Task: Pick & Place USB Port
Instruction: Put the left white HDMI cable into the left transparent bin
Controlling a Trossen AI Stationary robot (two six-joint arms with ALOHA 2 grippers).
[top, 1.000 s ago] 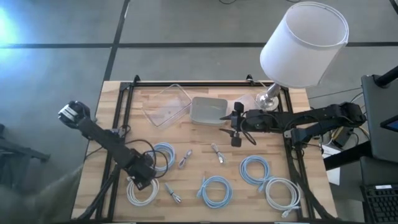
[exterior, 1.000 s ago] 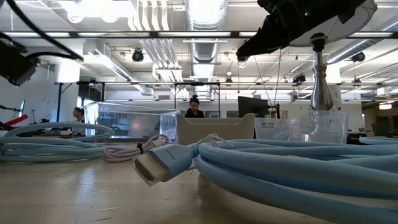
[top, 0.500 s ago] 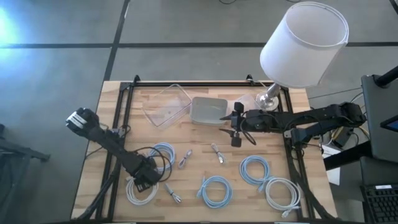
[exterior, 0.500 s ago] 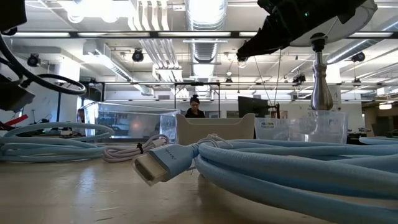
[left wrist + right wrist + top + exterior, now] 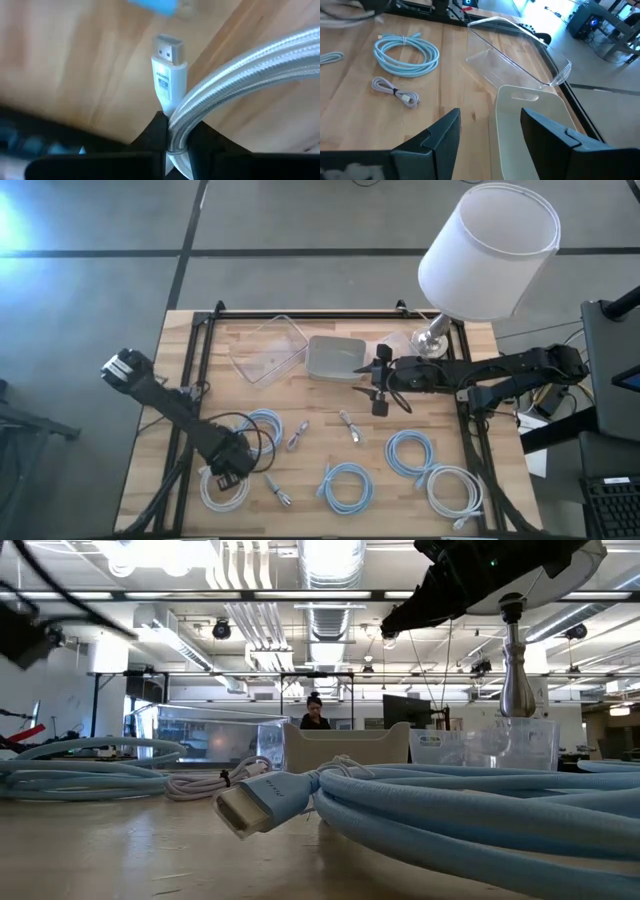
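A white braided cable (image 5: 222, 488) lies coiled at the table's near left. My left gripper (image 5: 225, 468) stands over the coil, pointing down, shut on the cable; its flat metal-tipped plug (image 5: 169, 55) sticks out beyond the fingers in the left wrist view. My right gripper (image 5: 377, 385) hangs open over the table's middle, beside the grey bin (image 5: 335, 358), with nothing between its fingers (image 5: 490, 135). My left gripper pinches the white cable between its two fingers just behind the plug's white body (image 5: 165, 112). A braided strand of the same cable (image 5: 182, 127) is caught in the gap too. The plug points straight out past the fingertips. Whether it is clear of the table I cannot tell.
A clear plastic box (image 5: 268, 348) stands left of the grey bin, and a lamp (image 5: 490, 250) stands at the far right. Light-blue coils (image 5: 347, 485) (image 5: 413, 450) (image 5: 262, 425), a white coil (image 5: 455, 490) and short bundled cables (image 5: 298, 435) (image 5: 349, 425) (image 5: 277, 490) lie across the near half.
My left arm has dipped toward the white coil and come up again, ending slightly nearer the table's left edge. The white coil has shifted a little with it.
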